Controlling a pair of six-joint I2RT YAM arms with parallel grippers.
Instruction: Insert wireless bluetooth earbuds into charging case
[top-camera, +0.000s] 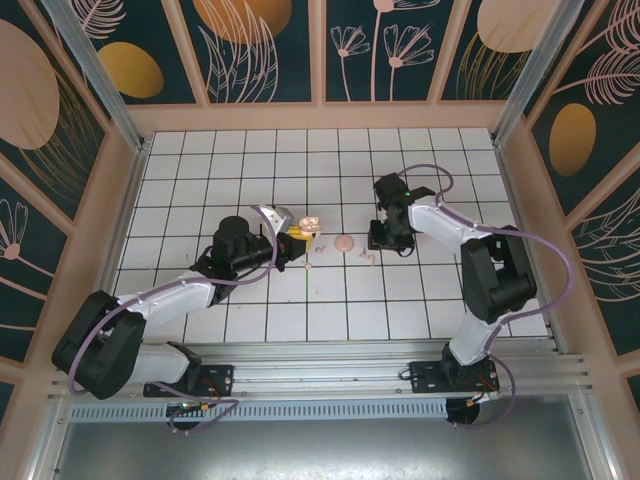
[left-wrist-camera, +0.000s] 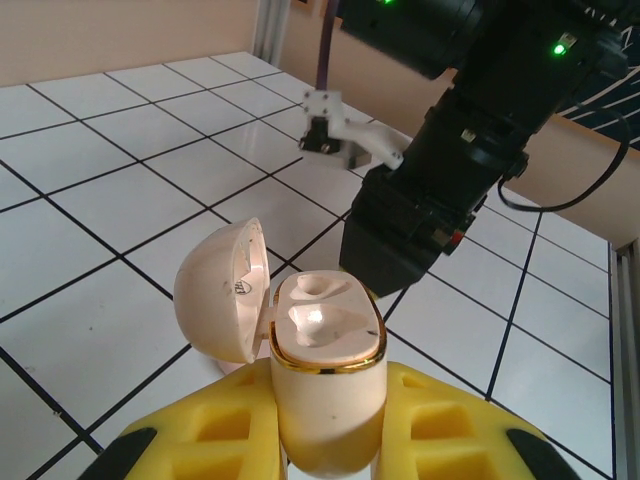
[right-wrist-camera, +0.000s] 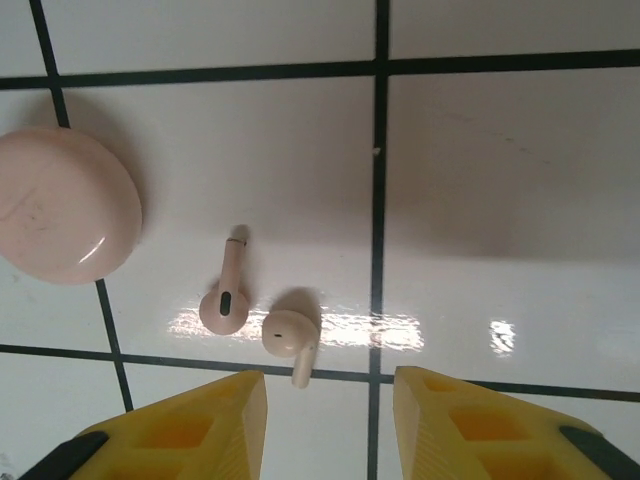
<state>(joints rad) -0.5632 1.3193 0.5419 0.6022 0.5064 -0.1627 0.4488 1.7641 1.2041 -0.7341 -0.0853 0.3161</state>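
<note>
My left gripper (left-wrist-camera: 325, 452) is shut on the charging case (left-wrist-camera: 322, 335), a pale pink oblong box with a gold rim. It is held upright above the tiles, lid (left-wrist-camera: 220, 290) swung open to the left, both sockets empty. From above, the case (top-camera: 310, 227) sits at the tip of the left gripper (top-camera: 296, 229). Two small pinkish-white earbuds (right-wrist-camera: 224, 298) (right-wrist-camera: 291, 338) lie side by side on a white tile. My right gripper (right-wrist-camera: 328, 400) hovers open just over them, nothing between its yellow fingers. From above, the earbuds (top-camera: 368, 258) lie just below the right gripper (top-camera: 384, 240).
A round pink dome-shaped piece (right-wrist-camera: 62, 205) rests on the tile left of the earbuds, between the two grippers (top-camera: 344, 243). The right arm's black wrist (left-wrist-camera: 425, 215) hangs close beyond the open case. Wooden walls (top-camera: 320, 115) ring the tiled floor.
</note>
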